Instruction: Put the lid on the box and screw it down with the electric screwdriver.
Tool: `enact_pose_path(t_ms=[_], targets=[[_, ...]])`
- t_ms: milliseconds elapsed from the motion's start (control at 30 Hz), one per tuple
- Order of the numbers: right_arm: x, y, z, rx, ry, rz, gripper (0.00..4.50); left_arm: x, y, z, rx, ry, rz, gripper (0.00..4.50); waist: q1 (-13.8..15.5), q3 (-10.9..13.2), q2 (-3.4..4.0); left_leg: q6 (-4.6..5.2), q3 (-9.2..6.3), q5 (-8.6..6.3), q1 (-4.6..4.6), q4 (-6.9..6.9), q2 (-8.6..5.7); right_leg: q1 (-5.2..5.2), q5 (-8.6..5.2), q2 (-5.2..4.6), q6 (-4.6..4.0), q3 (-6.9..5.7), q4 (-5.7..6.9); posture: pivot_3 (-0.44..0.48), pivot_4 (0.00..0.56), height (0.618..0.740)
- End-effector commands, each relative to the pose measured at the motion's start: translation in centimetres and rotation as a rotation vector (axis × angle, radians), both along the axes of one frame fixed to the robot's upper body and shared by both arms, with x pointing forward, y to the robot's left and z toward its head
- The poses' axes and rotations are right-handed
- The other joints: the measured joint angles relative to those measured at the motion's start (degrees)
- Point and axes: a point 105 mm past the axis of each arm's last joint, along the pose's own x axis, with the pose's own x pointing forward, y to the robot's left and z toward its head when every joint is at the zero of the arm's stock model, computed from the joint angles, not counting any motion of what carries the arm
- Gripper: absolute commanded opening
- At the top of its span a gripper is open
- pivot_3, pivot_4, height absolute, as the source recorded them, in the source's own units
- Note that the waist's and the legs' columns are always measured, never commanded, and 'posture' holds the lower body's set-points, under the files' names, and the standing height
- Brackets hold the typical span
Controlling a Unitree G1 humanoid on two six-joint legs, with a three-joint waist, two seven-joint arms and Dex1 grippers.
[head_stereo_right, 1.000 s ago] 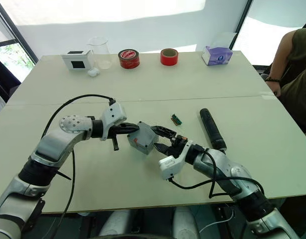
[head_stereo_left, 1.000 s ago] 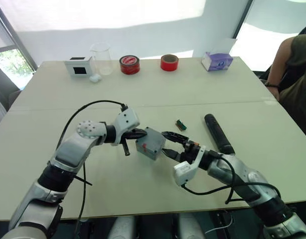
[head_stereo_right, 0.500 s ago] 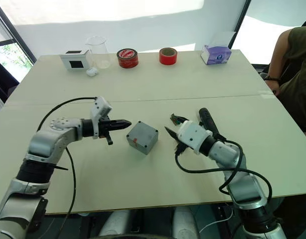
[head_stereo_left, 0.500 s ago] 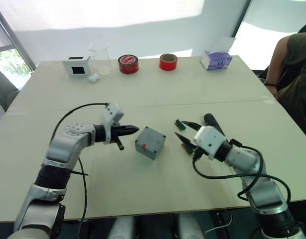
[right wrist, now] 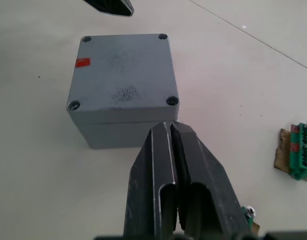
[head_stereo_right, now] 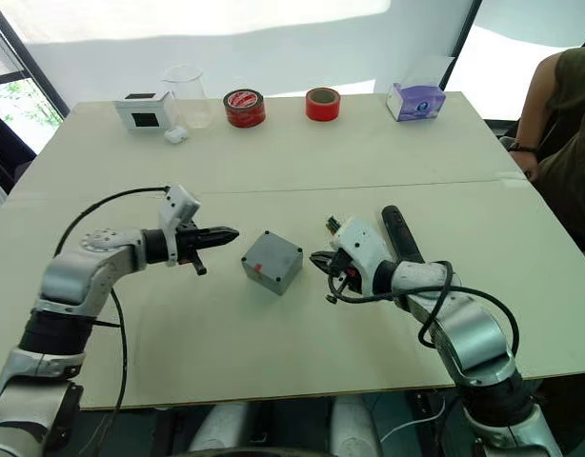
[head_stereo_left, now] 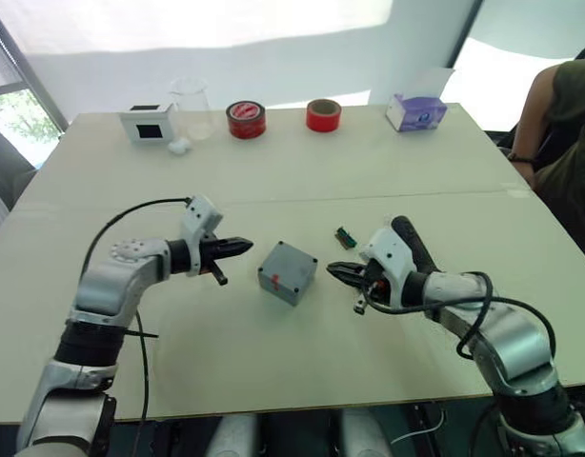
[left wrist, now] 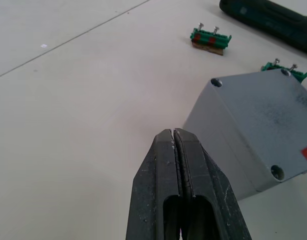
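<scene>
The grey box (head_stereo_left: pixel 288 271) rests on the table between my two grippers, touched by neither. Its upper face (right wrist: pixel 124 70) has a screw hole in each corner and a small red mark. A seam runs round its side wall, so the lid seems to sit on it. My left gripper (head_stereo_left: pixel 246 246) is shut, its tip a little left of the box. My right gripper (head_stereo_left: pixel 333 269) is shut too, pointing at the box from the right. The black electric screwdriver (head_stereo_left: pixel 413 249) lies on the table just behind my right gripper.
Small green terminal blocks (head_stereo_left: pixel 346 236) lie near the screwdriver. Along the far edge stand a white box with a black face (head_stereo_left: pixel 150 125), a clear beaker (head_stereo_left: pixel 191 109), two red tape rolls (head_stereo_left: pixel 247 121), and a tissue box (head_stereo_left: pixel 415 114). A person (head_stereo_left: pixel 559 143) sits at the right.
Both grippers have drawn back from the box, left one to the left, right one to the right. The right gripper has gone from open to shut. The box stays put.
</scene>
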Motion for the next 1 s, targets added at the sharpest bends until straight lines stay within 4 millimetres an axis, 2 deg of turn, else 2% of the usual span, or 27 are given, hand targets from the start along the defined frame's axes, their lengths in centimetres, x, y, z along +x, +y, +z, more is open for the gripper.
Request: enact_pose_path(t_ms=[33, 167, 267, 433, 700, 833, 1000], targets=[[-0.6, 1.0, -0.2, 0.000, 0.075, 0.017, 0.08, 0.7, -0.2, -0.4, 0.065, -0.053, -0.020, 0.00, 0.0, 0.0, 0.00, -0.01, 0.00, 0.01, -0.05, 0.00, 0.00, -0.06, 0.00, 0.00, 0.00, 0.00, 0.01, 0.000, 0.150, 0.740], [-0.8, 1.5, -1.4, -0.049, 0.141, 0.039, 0.08, 0.4, -1.0, -1.2, 0.087, -0.046, -0.066, 0.00, -0.2, 0.0, 0.00, -0.01, 0.01, 0.01, -0.08, -0.02, 0.00, -0.11, 0.00, 0.01, 0.00, 0.00, 0.01, 0.000, 0.150, 0.740], [-0.3, 2.1, -1.4, -0.048, 0.130, 0.032, 0.08, -0.1, -1.7, -1.3, 0.083, -0.043, -0.095, 0.00, -0.2, 0.0, 0.00, 0.00, 0.00, 0.00, -0.08, -0.02, 0.00, -0.11, 0.00, 0.01, 0.00, -0.01, 0.00, 0.000, 0.150, 0.740], [0.6, 3.4, -1.5, -0.046, 0.088, 0.033, 0.08, -1.9, -3.2, -1.9, 0.076, -0.007, -0.165, 0.00, -0.4, 0.0, 0.00, 0.00, 0.00, 0.00, -0.08, -0.02, 0.00, -0.13, 0.00, 0.02, 0.00, 0.00, 0.02, 0.000, 0.150, 0.740], [1.5, 4.0, -1.6, -0.040, 0.053, 0.034, 0.08, -3.7, -3.6, -2.0, 0.088, 0.011, -0.187, 0.00, -0.4, 0.0, 0.00, 0.00, 0.01, 0.01, -0.08, -0.03, 0.00, -0.13, 0.00, 0.04, 0.00, -0.01, 0.03, 0.000, 0.150, 0.740], [2.0, 4.2, -1.4, -0.034, 0.036, 0.035, 0.08, -5.4, -3.9, -2.1, 0.088, 0.042, -0.214, 0.00, -0.4, 0.0, 0.01, 0.00, 0.01, 0.01, -0.08, -0.03, 0.00, -0.13, 0.00, 0.04, 0.00, -0.01, 0.03, 0.000, 0.150, 0.740], [2.0, 4.4, -1.5, -0.034, 0.033, 0.045, 0.08, -5.6, -3.5, -2.3, 0.087, 0.065, -0.187, 0.00, -0.3, 0.0, 0.01, 0.00, 0.01, 0.01, -0.08, -0.03, 0.00, -0.12, 0.00, 0.04, 0.00, -0.01, 0.03, 0.000, 0.150, 0.740]])
